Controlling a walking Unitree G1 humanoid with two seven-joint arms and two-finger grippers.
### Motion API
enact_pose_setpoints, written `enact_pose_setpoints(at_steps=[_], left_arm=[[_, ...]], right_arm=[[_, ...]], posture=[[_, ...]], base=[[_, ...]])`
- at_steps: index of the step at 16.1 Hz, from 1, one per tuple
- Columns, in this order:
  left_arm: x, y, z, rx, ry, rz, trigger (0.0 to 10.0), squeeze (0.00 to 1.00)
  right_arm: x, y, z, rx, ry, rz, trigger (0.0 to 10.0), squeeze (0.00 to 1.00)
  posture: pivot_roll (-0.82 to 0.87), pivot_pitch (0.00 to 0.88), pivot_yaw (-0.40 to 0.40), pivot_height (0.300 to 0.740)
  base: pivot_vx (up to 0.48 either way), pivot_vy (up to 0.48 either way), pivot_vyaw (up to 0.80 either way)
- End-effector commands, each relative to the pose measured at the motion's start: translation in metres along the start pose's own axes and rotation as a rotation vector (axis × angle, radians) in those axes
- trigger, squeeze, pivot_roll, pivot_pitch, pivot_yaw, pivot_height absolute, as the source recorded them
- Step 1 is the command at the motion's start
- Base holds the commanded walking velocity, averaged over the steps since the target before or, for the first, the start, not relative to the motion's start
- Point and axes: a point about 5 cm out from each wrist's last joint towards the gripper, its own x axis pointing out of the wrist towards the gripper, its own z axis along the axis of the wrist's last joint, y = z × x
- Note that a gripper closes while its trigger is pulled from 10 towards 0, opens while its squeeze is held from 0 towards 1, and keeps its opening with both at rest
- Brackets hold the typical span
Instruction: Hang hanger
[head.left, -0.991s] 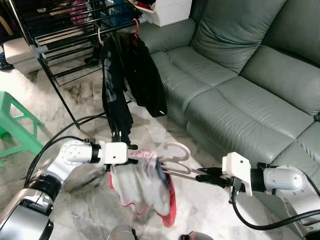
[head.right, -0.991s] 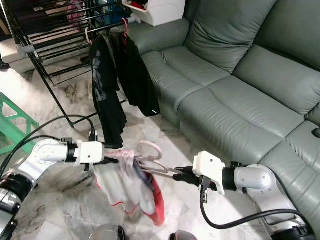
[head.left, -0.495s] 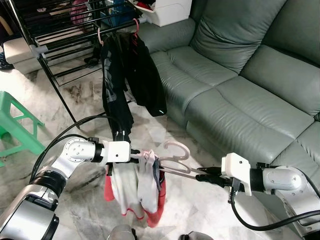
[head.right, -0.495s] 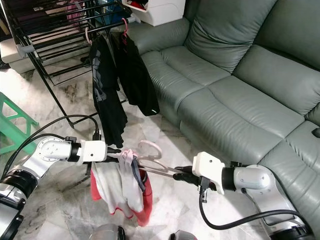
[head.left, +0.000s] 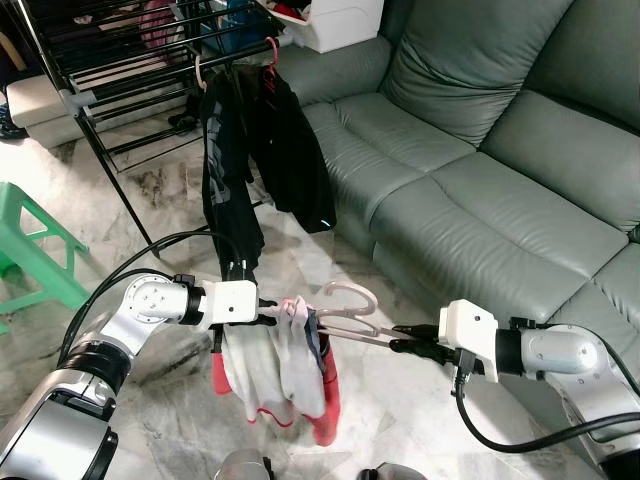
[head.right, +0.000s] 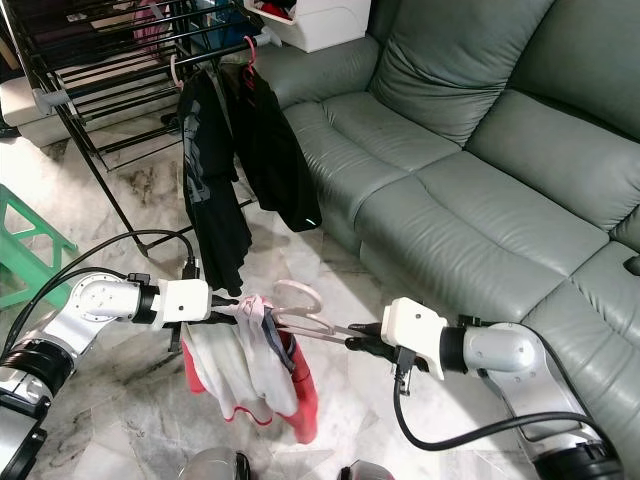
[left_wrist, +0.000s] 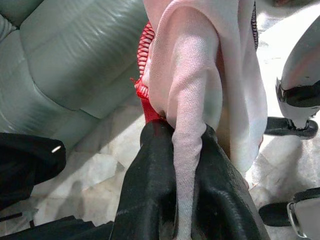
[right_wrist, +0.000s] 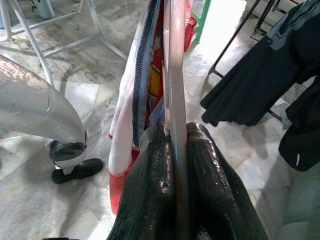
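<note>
The right gripper (head.left: 400, 345) is clamped on the pink hanger (head.left: 345, 312), in front of the sofa (head.left: 470, 170). The left gripper (head.left: 268, 310) pinches the white garment (head.left: 270, 365) draped over that hanger.

Grey-green sofa (head.left: 480, 150), green stool (head.left: 30, 250), marble floor (head.left: 150, 190).

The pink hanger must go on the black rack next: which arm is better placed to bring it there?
Probably the left. The left gripper pinches the garment at the pink hanger end facing the black rack. The right gripper grips the sofa-side end, farther away.
</note>
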Motion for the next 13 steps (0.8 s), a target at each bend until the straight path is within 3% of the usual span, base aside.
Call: enact_pose_setpoints(at_steps=[1,3,5,9,13], left_arm=[[-0.002,0.013,0.004,-0.007,-0.038,0.146,0.0,0.0],[-0.006,0.022,0.0,0.008,0.015,0.257,0.0,0.0],[-0.018,0.036,-0.006,0.022,0.101,0.409,0.0,0.0],[-0.026,0.045,-0.009,0.032,0.147,0.486,0.0,0.0],[-0.027,0.039,-0.022,-0.025,0.212,0.515,0.0,0.0]], right_arm=[[0.004,0.002,0.0,0.014,0.001,0.065,10.0,1.0],[-0.004,0.0,0.001,0.063,0.025,0.123,10.0,1.0],[-0.02,-0.025,0.012,0.093,0.026,0.068,10.0,1.0],[-0.045,-0.07,0.004,-0.094,0.202,-0.189,10.0,1.0],[-0.071,-0.092,0.026,-0.044,0.064,-0.337,10.0,1.0]], posture=[[-0.06,0.015,0.034,0.74],[-0.06,0.015,0.034,0.74],[-0.06,0.015,0.034,0.74],[-0.05,0.014,0.043,0.74],[-0.05,0.017,0.051,0.74]], base=[[0.0,0.0,0.0],[0.0,0.0,0.0],[0.0,0.0,0.0],[0.0,0.0,0.0],[0.0,0.0,0.0]])
